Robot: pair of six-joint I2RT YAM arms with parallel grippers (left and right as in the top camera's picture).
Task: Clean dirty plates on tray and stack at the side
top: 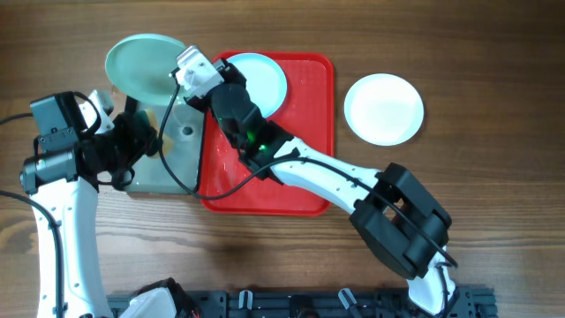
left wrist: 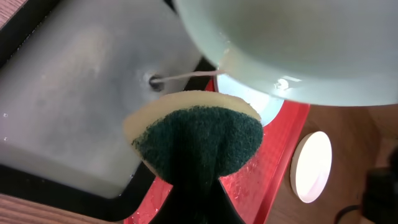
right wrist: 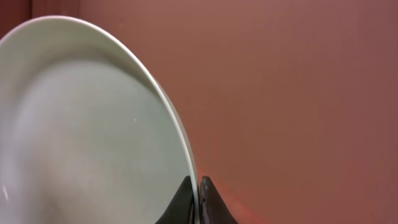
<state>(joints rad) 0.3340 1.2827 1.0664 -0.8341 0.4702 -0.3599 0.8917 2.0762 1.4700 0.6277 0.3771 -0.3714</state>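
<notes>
My right gripper (top: pixel 181 75) is shut on the rim of the all light teal plate (top: pixel 143 64) and holds it tilted above the grey tray's far end; in the right wrist view the plate (right wrist: pixel 87 130) fills the left and the fingers (right wrist: pixel 196 186) pinch its edge. My left gripper (top: pixel 146 140) is shut on a green and yellow sponge (left wrist: pixel 196 140), just below the held plate (left wrist: pixel 298 43). A white plate with a teal rim (top: pixel 260 79) lies on the red tray (top: pixel 300 190). Another white plate (top: pixel 383 108) lies on the table to the right.
A black-rimmed grey tray (top: pixel 172 163) with a wet look stands left of the red tray; it shows in the left wrist view (left wrist: pixel 68 93) too. The right arm reaches across the red tray. The table is brown wood (top: pixel 494 132).
</notes>
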